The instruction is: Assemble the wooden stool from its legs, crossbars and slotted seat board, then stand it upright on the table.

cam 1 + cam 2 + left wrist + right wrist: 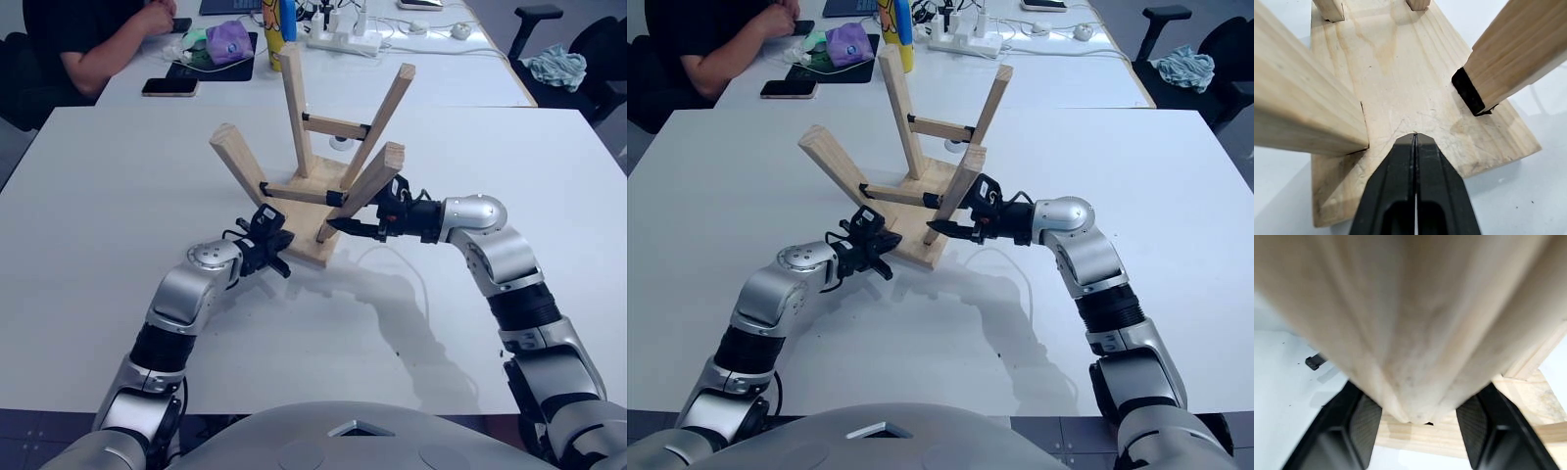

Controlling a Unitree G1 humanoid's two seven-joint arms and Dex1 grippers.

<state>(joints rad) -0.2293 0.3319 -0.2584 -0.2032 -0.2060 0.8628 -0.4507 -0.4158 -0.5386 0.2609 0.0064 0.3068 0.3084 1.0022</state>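
Note:
The wooden stool stands upside down mid-table, its seat board [315, 251] on the white tabletop and several legs splayed upward. Black-capped crossbars [333, 125] join the legs. My right gripper [338, 226] comes in from the right and is shut on the nearest leg [370, 181] close to its base, with one finger [1365, 427] on each side of the wood. My left gripper [277, 245] sits at the board's left corner. It is shut on nothing, and its fingertips [1415, 139] rest over the board [1400, 63] between two leg bases.
The far desk holds a phone [169, 86], a purple pouch [230, 41], a yellow bottle [272, 39] and a power strip [343, 39]. Bare tabletop [118, 196] spreads left, right and front.

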